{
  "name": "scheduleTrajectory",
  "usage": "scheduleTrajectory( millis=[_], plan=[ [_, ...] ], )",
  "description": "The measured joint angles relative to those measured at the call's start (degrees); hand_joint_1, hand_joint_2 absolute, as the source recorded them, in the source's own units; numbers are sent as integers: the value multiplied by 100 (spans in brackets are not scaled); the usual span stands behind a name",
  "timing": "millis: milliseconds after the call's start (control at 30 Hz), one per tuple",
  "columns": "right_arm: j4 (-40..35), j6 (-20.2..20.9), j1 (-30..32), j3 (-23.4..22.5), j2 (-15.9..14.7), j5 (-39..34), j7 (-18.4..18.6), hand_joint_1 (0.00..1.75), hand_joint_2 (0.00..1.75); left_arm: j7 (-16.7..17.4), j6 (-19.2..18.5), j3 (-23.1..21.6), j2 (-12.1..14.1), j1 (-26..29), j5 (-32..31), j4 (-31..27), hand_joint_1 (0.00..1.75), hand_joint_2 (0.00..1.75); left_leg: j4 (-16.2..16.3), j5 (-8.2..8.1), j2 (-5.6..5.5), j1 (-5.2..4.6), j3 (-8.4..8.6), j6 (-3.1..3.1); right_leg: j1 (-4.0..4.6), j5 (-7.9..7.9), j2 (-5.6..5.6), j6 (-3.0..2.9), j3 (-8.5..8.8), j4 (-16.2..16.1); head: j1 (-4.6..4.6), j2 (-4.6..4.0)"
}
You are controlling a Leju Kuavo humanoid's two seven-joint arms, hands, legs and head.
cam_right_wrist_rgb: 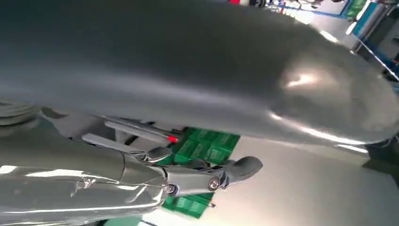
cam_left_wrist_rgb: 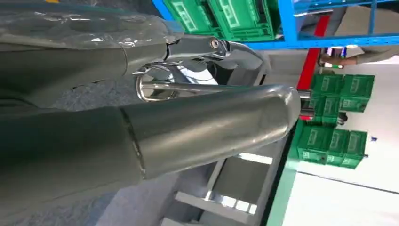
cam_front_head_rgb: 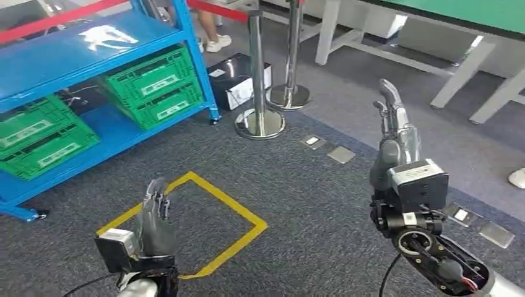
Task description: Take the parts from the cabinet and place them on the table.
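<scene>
- blue metal shelf cabinet (cam_front_head_rgb: pixel 93 46) stands at upper left, green plastic crates (cam_front_head_rgb: pixel 155 86) on its lower shelves (any parts inside are hidden).
- right hand (cam_front_head_rgb: pixel 393 133) is raised, fingers straight, holding nothing.
- left hand (cam_front_head_rgb: pixel 155 216) is low above yellow floor tape (cam_front_head_rgb: pixel 241 213), fingers apart, holding nothing.

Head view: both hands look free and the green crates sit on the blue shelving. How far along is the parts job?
Done: nothing visible settles it; the table shows only a strip of its top, empty, the rest unseen.
In hand: nothing. The left hand and right hand are raised with fingers extended, holding no part.
Left: can't tell. Green crates sit in the blue cabinet. This fits both heading to fetch and returning after a drop-off.
</scene>
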Motion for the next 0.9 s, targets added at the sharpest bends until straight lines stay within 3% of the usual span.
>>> scheduleTrajectory(
  millis=[33,67,100,133,200,233,267,300,367,400,433,567,600,633,667,733,767,800,833,867,900],
  plan=[
    [0,2,-5,0,2,0,-2,0,0,0,0,0,4,6,-2,0,0,0,-20,18,-43,3,-3,-31,19,7,-49,-39,4,-1,-17,0],
    [0,2,-13,0,4,2,-4,0,0,0,0,0,7,3,-2,0,0,0,-2,9,-95,-2,-25,-54,-20,27,-117,-76,25,-36,-20,0],
    [0,2,-30,0,7,0,-2,0,0,0,-2,0,9,3,-4,-2,0,0,79,-49,145,-14,-42,-85,-23,36,-176,-101,37,-53,-17,0],
    [-2,4,-27,0,7,2,-7,0,0,0,-2,0,11,-16,-11,-2,0,0,358,-229,415,-30,-192,-132,-22,37,-231,-134,41,-60,-111,0],
    [-4,2,-22,-2,7,2,-9,0,0,0,-7,0,11,-20,-13,-2,0,0,1291,-653,576,8,-664,-192,-13,25,-357,-156,38,-60,-138,0],
    [-4,2,-18,-2,7,2,-9,0,0,2,-7,0,11,-13,-13,-2,0,0,1719,-792,605,23,-887,-203,-11,17,-427,-166,36,-60,-146,0],
    [-4,2,-15,0,7,2,-7,0,0,11,-11,0,13,-9,-13,0,0,0,1893,-791,618,27,-992,-205,-11,12,-489,-164,39,-60,-151,0],
    [-2,2,-15,0,7,2,-2,0,0,17,-11,0,17,-8,-13,0,0,0,1781,-669,623,28,-953,-194,-10,6,-546,-163,45,-60,-151,0],
    [-9,-7,-17,-2,7,2,7,0,0,20,-13,0,20,-12,-24,-2,0,0,797,-169,678,16,-455,-121,3,-16,-661,-156,78,-61,-155,0],
    [-13,-7,-18,-2,7,4,11,0,0,22,-13,0,20,-17,-37,-2,0,0,234,36,829,-18,-139,-51,10,-28,-706,-145,105,-67,-157,0],
    [-24,-7,-17,-2,7,11,13,0,0,30,-13,0,20,-33,-44,-4,0,0,-47,4,1025,-88,-29,9,34,-44,-746,-123,114,-67,-146,0],
    [-26,-7,-22,-2,9,11,22,0,0,37,-15,0,28,-35,-57,-11,0,0,-95,50,788,-106,-35,70,50,-56,-908,-2,180,-136,-146,0],
    [-35,-7,-25,-4,7,11,22,0,0,39,-15,0,24,-23,-57,-22,0,0,-196,98,732,-10,56,90,19,-107,-815,27,184,-111,-127,0],
    [-37,-7,-25,-4,9,11,20,0,0,33,-15,0,24,-37,-61,-24,0,0,-235,105,681,-15,87,111,21,-230,-579,35,132,82,-109,0],
    [-39,-7,-24,-6,7,18,13,0,0,42,-15,0,15,-51,-59,-24,0,0,-232,106,655,-16,93,142,22,-442,-449,31,-55,470,-74,0],
    [-35,-7,5,-7,7,15,24,0,0,42,-15,0,2,-37,-59,-24,0,0,-225,98,530,-23,95,154,26,-839,-345,58,-566,1450,20,0],
    [-35,-7,21,-7,7,15,26,0,0,44,-15,0,2,-26,-59,-24,0,0,-215,94,461,-26,95,158,26,-863,-340,66,-721,1708,26,0],
    [-33,-7,25,-7,7,15,28,0,0,44,-15,0,2,-19,-59,-24,0,0,-202,86,391,-25,99,157,23,-732,-340,68,-720,1644,33,0],
    [-33,-7,22,-7,7,15,26,0,0,44,-15,0,2,-17,-59,-24,0,0,-182,74,319,-17,105,148,18,-501,-338,65,-595,1333,50,0],
    [-33,-7,22,-7,7,15,26,0,0,46,-15,0,0,-17,-59,-24,0,0,-154,58,246,-8,109,127,11,-218,-313,66,-384,847,66,0],
    [-33,-7,22,-7,7,15,26,0,0,46,-15,0,-2,-17,-59,-24,0,0,-105,28,176,3,110,101,-6,63,-200,71,-128,283,83,0]
  ],
)
